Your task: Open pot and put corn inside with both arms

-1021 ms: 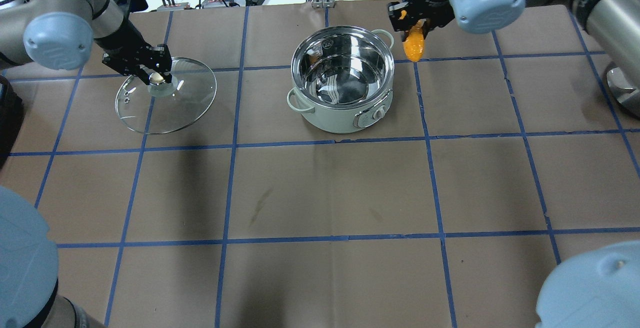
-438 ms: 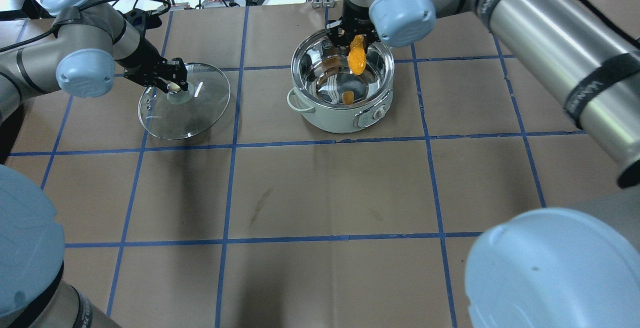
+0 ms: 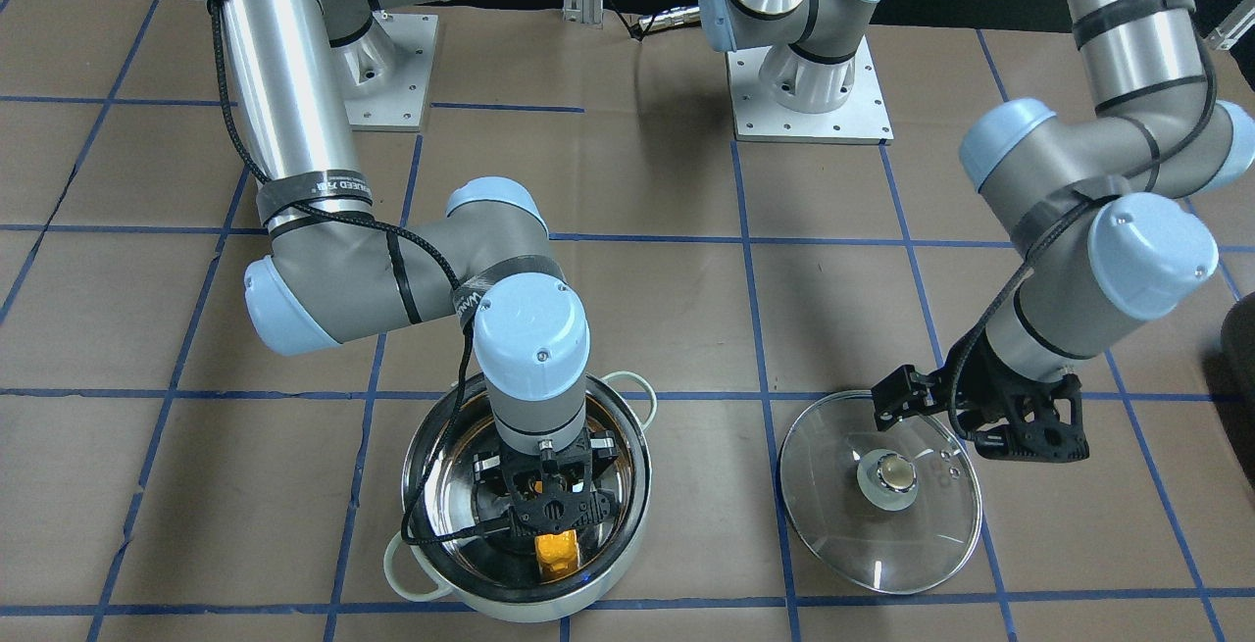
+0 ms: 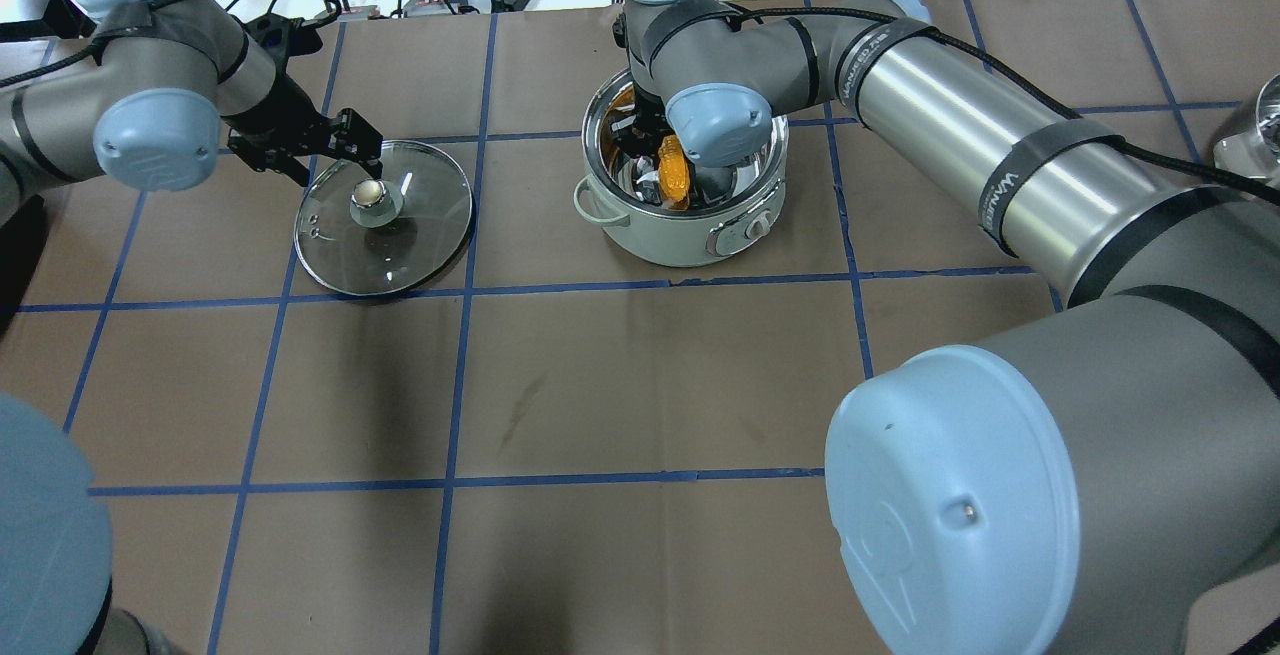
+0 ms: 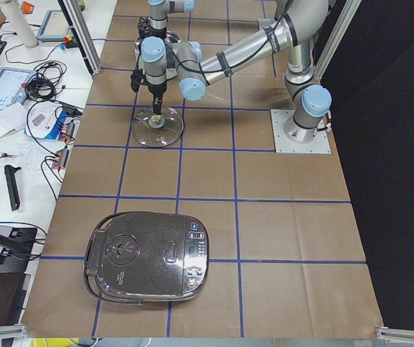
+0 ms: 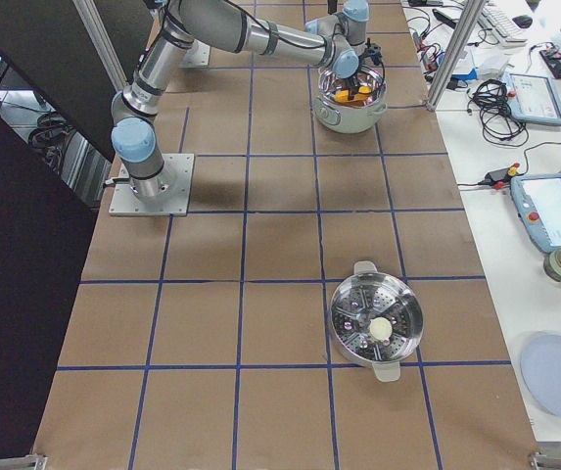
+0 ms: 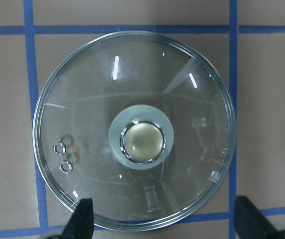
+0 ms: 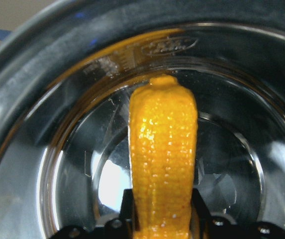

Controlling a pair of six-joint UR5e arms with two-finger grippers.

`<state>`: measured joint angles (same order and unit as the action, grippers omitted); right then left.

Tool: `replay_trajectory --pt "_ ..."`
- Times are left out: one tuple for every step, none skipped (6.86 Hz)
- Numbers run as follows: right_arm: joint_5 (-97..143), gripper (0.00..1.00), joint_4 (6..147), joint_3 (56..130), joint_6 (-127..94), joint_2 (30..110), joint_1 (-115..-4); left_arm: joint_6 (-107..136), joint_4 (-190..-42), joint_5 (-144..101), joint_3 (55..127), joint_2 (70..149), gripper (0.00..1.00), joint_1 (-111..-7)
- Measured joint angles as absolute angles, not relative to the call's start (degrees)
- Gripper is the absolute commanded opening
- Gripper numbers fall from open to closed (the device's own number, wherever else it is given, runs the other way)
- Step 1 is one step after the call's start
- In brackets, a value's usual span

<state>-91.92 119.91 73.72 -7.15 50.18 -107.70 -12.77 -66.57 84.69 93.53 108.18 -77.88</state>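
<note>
- Right gripper (image 3: pixel 554 522) clenched on the corn (image 8: pixel 163 164) — tip down inside the pot (image 4: pixel 690 240).
- We judge the corn light, stiff, bumpy — best gripped across the cob.
- Left gripper (image 4: pixel 335 150) released, above the lid (image 7: pixel 132 134) beside the pot.

Robotics lab — blue-taped grid table (image 6: pixel 280 284), teach pendants (image 6: pixel 537 98) & cables (image 6: pixel 500 110) on side bench (image 6: pixel 476 245), alu frame post (image 6: pixel 456 49).
</note>
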Motion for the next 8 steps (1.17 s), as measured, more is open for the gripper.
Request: replay_trajectory --pt "-91.9 0.86 119.9 73.9 -6.9 50.3 -107.7 -9.8 -74.7 85.9 93.0 102.0 1.00 -80.2" --pt "-91.8 0.86 119.4 73.9 -6.7 51.3 -107.5 -5.6 -83.5 86.2 92.1 95.5 1.00 -83.5" --pt "-91.6 0.86 116.9 74.0 -6.4 54.2 -107.1 -2.6 -89.2 86.3 91.4 91.6 1.00 -86.7" --pt "-91.4 0.86 111.5 74.1 -5.9 59.1 -105.8 -1.2 -91.4 86.3 91.3 90.1 1.00 -89.0" --pt "-90.9 0.85 104.4 74.3 -4.6 64.9 -103.1 -0.8 -92.1 86.3 91.7 89.5 1.00 -90.3" --pt "-90.1 0.84 96.6 74.7 -2.9 70.8 -99.7 -0.6 -92.4 86.6 91.9 89.3 1.00 -90.8" --pt "-89.6 0.83 90.5 76.5 -1.8 76.5 -96.8 -0.6 -92.5 87.2 92.1 89.3 1.00 -91.0" --pt "-89.4 0.84 87.7 80.1 -1.4 81.5 -94.6 -0.7 -92.6 88.3 92.2 89.3 1.00 -91.1"
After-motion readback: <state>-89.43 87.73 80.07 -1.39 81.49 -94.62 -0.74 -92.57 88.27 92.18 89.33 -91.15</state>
